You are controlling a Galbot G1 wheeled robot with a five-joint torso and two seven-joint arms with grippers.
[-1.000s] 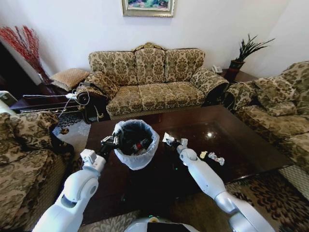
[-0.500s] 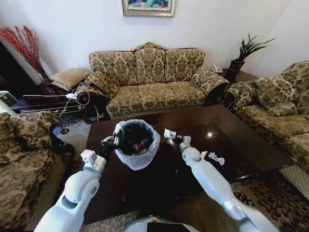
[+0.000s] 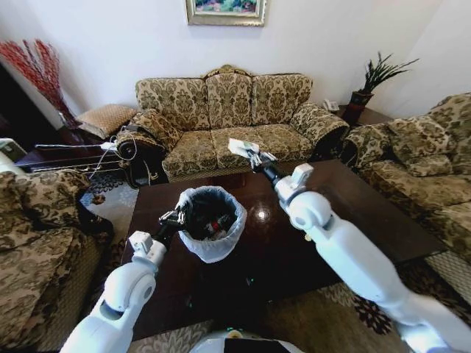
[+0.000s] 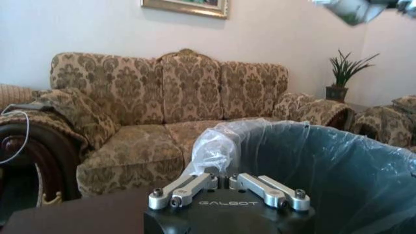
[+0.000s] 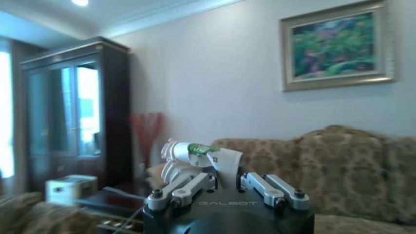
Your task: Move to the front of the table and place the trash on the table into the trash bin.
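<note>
Our right arm reaches up toward 12 o'clock, its gripper (image 3: 252, 156) clenched on trash (image 5: 206, 155) pinched between the fingers. Our left gripper (image 3: 175, 218) grasps the bin (image 3: 212, 246) rim at 9 o'clock.

A three-seat sofa (image 3: 235, 121) in gold damask is sitting against the white wall (image 3: 132, 44) ahead of me, with a framed painting (image 3: 225, 11) hanging above it. Matching armchairs are flanking me, one on my left (image 3: 37, 243) and one on my right (image 3: 427, 169). A potted plant (image 3: 372, 81) is standing on a corner side table, and red branches (image 3: 37, 70) are rising in the left corner. A patterned rug (image 3: 412, 287) is lying on the floor. In my right wrist view, a tall dark glass-fronted cabinet (image 5: 78, 107) is standing by the wall, with a ceiling light (image 5: 81, 2) glowing above.
</note>
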